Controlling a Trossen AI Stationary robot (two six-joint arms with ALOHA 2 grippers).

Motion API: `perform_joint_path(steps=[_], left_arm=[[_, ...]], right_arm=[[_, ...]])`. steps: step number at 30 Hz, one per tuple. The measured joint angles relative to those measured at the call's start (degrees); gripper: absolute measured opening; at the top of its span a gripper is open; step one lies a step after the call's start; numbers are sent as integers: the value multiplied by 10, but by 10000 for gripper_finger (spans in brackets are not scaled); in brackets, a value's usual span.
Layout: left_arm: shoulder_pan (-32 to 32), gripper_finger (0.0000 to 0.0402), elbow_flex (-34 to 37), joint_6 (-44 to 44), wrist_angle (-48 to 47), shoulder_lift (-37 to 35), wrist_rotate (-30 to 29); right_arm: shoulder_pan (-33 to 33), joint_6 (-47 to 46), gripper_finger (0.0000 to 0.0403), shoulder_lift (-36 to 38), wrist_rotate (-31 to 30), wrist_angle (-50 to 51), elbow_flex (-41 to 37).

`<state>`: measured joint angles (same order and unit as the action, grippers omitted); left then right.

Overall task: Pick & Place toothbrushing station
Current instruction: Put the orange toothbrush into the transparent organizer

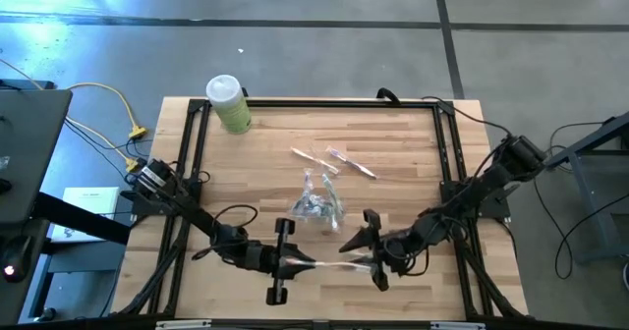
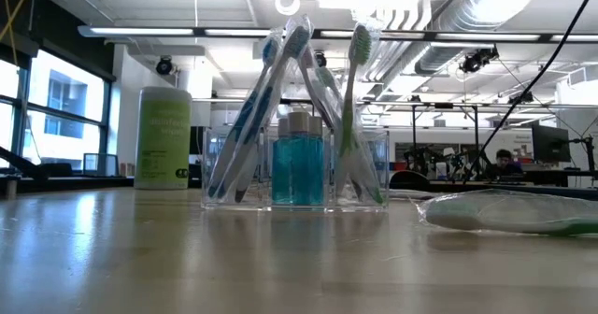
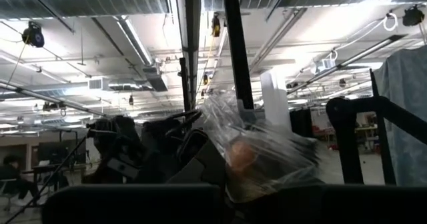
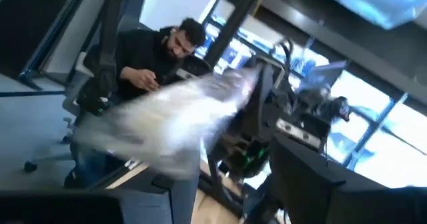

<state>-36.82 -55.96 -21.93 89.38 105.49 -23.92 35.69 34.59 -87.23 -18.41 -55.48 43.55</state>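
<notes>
- Care is called for with the clear wrapper (image 1: pixel 329 265) between the two grippers at the table's near edge: it is best pulled apart evenly, so that whatever is inside does not drop.
- Left gripper (image 1: pixel 295 262) is clenched on the wrapper's left end, its arm reaching in high from the left.
- Right gripper (image 1: pixel 369 265) is still part open around the other end, its arm reaching in from the right.
- Clear organizer (image 2: pixel 295 169) with toothbrushes (image 2: pixel 257 108) and a blue bottle (image 2: pixel 297 160) stands mid-table; two wrapped toothbrushes (image 1: pixel 334 160) lie beyond it.
</notes>
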Motion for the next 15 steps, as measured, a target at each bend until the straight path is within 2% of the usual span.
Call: perform_joint_path(steps=[12, 15], left_arm=[[0, 16, 0, 6, -11, 3, 0], [2, 20, 0, 6, -23, 3, -2]], right_arm=[[9, 47, 170, -3, 3, -48, 0], [9, 44, 155, -3, 4, -48, 0]])
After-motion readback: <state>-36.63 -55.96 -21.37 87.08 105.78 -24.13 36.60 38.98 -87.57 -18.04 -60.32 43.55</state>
